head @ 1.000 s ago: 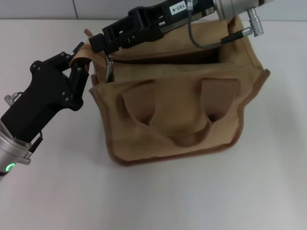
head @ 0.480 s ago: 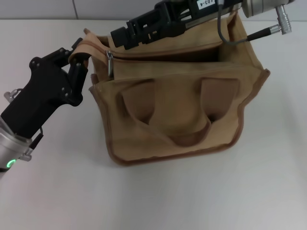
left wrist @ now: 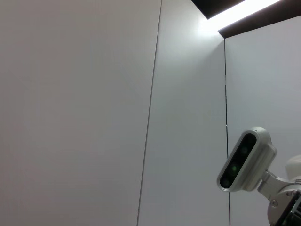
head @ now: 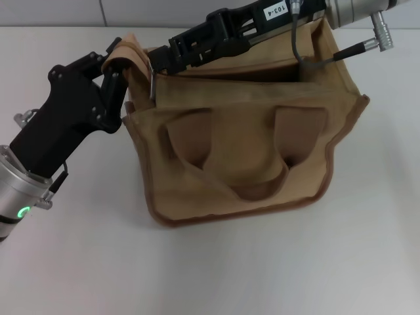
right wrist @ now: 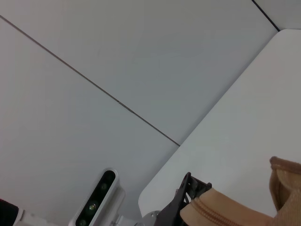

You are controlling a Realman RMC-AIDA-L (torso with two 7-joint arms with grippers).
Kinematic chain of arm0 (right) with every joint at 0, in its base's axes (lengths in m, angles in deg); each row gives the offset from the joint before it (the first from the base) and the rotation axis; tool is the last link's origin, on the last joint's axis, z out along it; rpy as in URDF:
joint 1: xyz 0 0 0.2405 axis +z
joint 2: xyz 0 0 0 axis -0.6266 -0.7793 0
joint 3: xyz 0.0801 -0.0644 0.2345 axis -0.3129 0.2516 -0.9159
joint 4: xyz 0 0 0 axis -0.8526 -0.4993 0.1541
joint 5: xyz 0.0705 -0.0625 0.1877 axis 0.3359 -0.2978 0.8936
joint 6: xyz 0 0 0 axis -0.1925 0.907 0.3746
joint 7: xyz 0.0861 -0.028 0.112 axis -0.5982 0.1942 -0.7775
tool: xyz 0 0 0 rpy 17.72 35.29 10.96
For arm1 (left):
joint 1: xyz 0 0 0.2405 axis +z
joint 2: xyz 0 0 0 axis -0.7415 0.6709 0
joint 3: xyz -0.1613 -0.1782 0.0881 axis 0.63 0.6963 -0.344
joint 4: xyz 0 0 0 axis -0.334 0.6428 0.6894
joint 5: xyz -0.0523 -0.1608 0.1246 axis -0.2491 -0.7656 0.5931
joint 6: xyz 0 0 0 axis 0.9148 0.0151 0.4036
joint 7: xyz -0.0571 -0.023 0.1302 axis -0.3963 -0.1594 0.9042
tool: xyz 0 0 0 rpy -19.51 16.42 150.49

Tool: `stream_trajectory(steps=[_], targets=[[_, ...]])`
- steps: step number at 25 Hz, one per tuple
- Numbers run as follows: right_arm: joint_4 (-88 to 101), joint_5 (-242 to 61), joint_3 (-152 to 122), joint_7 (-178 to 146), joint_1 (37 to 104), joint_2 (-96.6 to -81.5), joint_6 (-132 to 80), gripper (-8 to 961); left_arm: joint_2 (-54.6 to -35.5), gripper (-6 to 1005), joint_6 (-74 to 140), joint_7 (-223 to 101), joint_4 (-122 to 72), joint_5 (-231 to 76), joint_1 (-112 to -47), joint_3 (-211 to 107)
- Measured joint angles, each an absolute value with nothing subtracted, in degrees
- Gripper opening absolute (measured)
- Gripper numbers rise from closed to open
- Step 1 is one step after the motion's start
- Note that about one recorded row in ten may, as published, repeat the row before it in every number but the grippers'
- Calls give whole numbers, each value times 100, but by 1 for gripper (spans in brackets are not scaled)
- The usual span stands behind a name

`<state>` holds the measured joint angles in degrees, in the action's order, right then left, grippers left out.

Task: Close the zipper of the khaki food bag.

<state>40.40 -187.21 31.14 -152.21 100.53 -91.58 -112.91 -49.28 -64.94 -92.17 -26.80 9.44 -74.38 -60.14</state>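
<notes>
The khaki food bag (head: 243, 157) stands mid-table in the head view, its looped handle lying flat on the near side. The zipper (head: 230, 72) runs along its top, with a dark gap showing along it. The silver pull tab (head: 151, 85) hangs at the left end. My left gripper (head: 118, 69) is shut on the bag's left end flap (head: 128, 56) and holds it up. My right gripper (head: 159, 62) reaches in from the far right, its tip just above the pull tab. The flap (right wrist: 216, 212) and a left fingertip (right wrist: 188, 190) show in the right wrist view.
The bag rests on a white table (head: 262, 275) with a light wall (head: 52, 10) behind it. The right arm's cable (head: 298, 39) hangs over the bag's top. The wrist views show mostly wall panels and the other arm's wrist camera (left wrist: 244, 160).
My right gripper moved right from the bag's left corner, then settled just above the pull tab. My left gripper lifted the end flap up and slightly right. The pull tab stayed at the left end.
</notes>
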Motion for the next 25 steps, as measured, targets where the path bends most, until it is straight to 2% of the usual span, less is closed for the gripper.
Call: stream_trajectory(steps=[25], targets=[[4084,-18737,3571,-15135,10066,-9278,-10868,488,-4930,34,-6521,-9217,-2758,946,-7599,-5954]])
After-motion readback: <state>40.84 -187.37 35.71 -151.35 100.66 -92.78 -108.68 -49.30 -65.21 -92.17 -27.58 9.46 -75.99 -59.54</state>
